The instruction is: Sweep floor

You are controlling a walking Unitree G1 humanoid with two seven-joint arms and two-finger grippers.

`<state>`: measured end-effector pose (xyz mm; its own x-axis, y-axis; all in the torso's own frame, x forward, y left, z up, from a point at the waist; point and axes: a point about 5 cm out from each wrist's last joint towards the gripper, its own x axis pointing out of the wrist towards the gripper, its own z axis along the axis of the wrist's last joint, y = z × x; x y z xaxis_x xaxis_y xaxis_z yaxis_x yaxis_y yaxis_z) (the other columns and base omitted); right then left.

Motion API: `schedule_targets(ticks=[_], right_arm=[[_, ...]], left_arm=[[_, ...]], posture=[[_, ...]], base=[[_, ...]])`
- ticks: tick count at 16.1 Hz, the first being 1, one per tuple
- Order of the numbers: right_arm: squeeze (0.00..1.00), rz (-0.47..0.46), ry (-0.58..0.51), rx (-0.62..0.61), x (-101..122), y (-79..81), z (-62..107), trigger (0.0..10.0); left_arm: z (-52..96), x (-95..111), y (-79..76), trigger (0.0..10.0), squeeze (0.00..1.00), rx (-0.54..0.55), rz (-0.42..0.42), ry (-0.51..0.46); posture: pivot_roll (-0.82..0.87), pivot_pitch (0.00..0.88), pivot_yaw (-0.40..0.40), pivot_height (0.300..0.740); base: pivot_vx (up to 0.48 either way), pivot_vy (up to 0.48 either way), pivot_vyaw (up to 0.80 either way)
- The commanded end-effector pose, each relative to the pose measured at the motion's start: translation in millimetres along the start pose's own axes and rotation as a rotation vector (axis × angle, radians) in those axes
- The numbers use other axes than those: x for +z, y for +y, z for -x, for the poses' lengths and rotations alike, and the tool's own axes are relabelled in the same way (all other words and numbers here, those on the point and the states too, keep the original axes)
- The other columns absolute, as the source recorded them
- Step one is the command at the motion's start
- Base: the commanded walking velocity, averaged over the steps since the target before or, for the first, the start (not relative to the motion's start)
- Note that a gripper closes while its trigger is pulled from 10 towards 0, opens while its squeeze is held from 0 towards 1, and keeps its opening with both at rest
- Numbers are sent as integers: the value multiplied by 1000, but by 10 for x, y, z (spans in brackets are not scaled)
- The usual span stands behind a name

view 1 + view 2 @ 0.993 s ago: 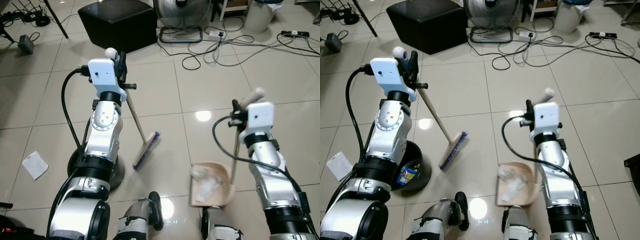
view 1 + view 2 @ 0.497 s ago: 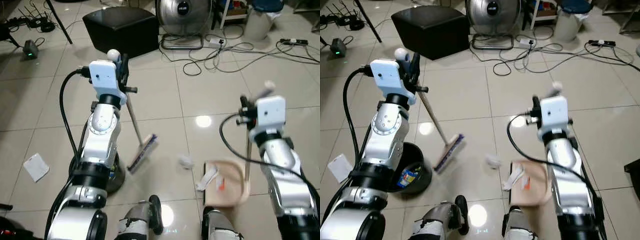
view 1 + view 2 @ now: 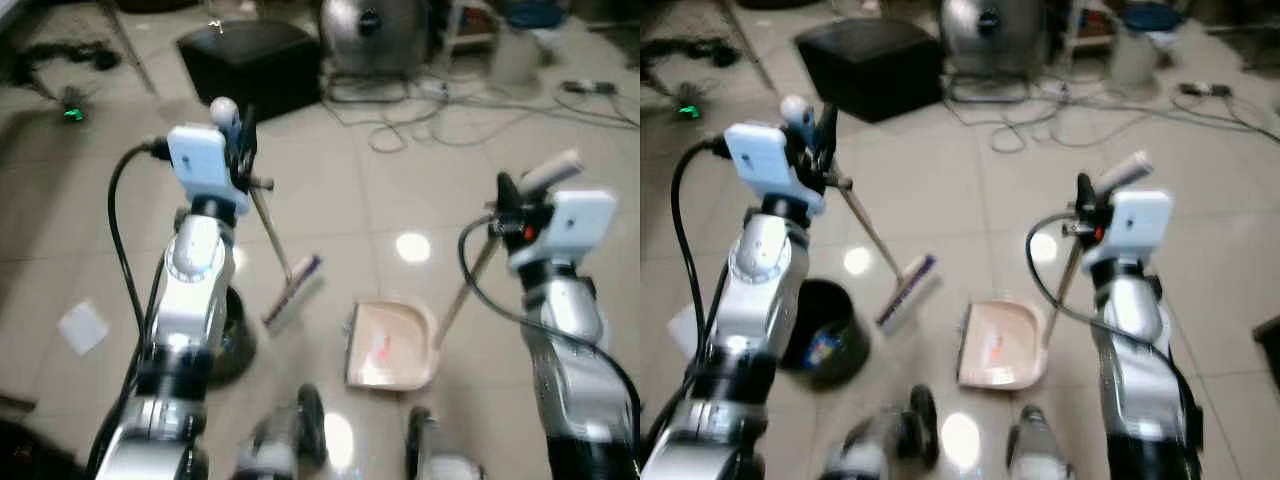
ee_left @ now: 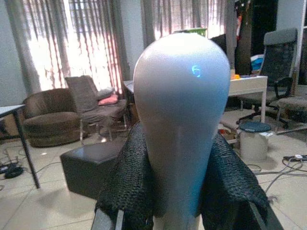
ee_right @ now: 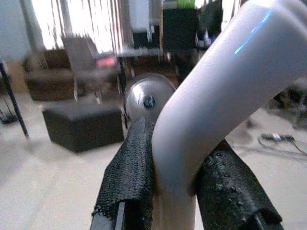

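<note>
My left gripper (image 3: 243, 150) is shut on the top of a broom's thin wooden handle, held at chest height. The white knob (image 4: 182, 105) of that handle sits between the black padded fingers (image 4: 127, 191). The broom head (image 3: 293, 292) with purple bristles rests on the tiled floor. My right gripper (image 3: 508, 198) is shut on the bent white handle (image 5: 216, 96) of a beige dustpan (image 3: 392, 345), which is held just off the floor in front of my feet. A small reddish label is stuck to the pan. Both eye views are blurred.
A dark round bin (image 3: 830, 345) stands by my left leg, holding a bit of litter. A white paper (image 3: 82, 325) lies on the floor at far left. A black ottoman (image 3: 250, 60), a fan (image 3: 375, 25) and loose cables (image 3: 450, 110) lie ahead.
The camera has shifted and blurred. The dustpan has moved left toward the broom head and its handle leans over more. The crumpled white paper seen in and beside the pan is gone from view.
</note>
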<state>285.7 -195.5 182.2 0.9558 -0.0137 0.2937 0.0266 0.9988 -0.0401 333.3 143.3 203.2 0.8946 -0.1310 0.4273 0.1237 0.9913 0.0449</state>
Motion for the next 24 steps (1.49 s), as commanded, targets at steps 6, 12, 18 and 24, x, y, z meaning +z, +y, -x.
schedule_targets(ticks=[6, 12, 18, 24], right_arm=[[0, 106, -43, 46, 104, 47, 6, 10000], [0, 122, -4, 8, 101, 69, 50, 10000], [0, 67, 73, 12, 66, 139, 126, 10000], [0, 70, 98, 4, 52, 116, 124, 10000]], left_arm=[[67, -3, 49, 10000, 0, -20, -74, 46], [172, -208, -165, 10000, 0, -92, -68, 184], [192, -158, -299, 10000, 0, -144, -86, 148], [182, -133, -302, 10000, 0, -130, -80, 130]], posture=[[-36, 133, 114, 740], [-66, 146, 119, 740], [-80, 142, 118, 740], [-86, 133, 115, 740]], base=[[0, 0, 0], [0, 0, 0], [0, 0, 0], [186, 0, -185]])
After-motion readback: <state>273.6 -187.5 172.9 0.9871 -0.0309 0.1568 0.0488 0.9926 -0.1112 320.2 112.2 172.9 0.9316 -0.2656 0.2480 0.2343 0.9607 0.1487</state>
